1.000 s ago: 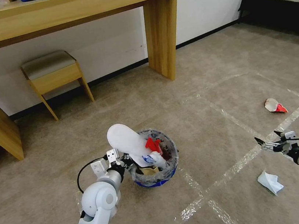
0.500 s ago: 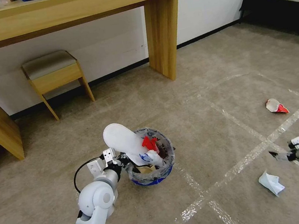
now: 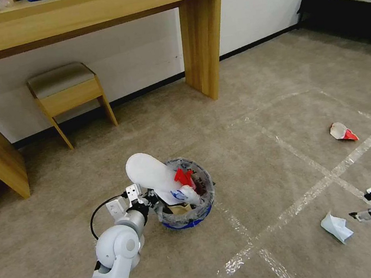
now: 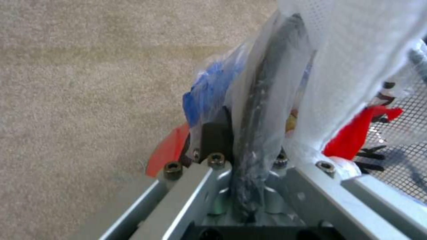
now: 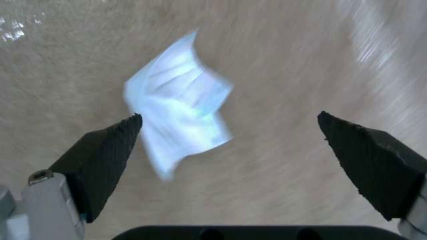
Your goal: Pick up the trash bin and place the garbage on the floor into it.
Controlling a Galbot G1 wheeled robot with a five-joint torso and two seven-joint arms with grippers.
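A: Nearest first: where is the right tool (image 3: 359, 215)?

B: Low at the robot's right, jaws spread wide, tips aimed at the white-blue crumpled paper (image 3: 337, 226) on the carpet (image 3: 261, 156). The paper lies just ahead of the tips, toward the robot's left; in the right wrist view it sits between the fingers (image 5: 111, 146), closer to one.

A: Its long axis?

B: I judge it runs roughly along the reach, so closing across it should work. Open carpet all around.

A: And the bin?

B: The left tool (image 3: 151, 203) is clamped on the trash bin (image 3: 188, 214)'s rim, a white slipper (image 3: 151, 176) poking out. Farther off lies a red wrapper (image 3: 342, 131), then the table (image 3: 199, 40) leg.
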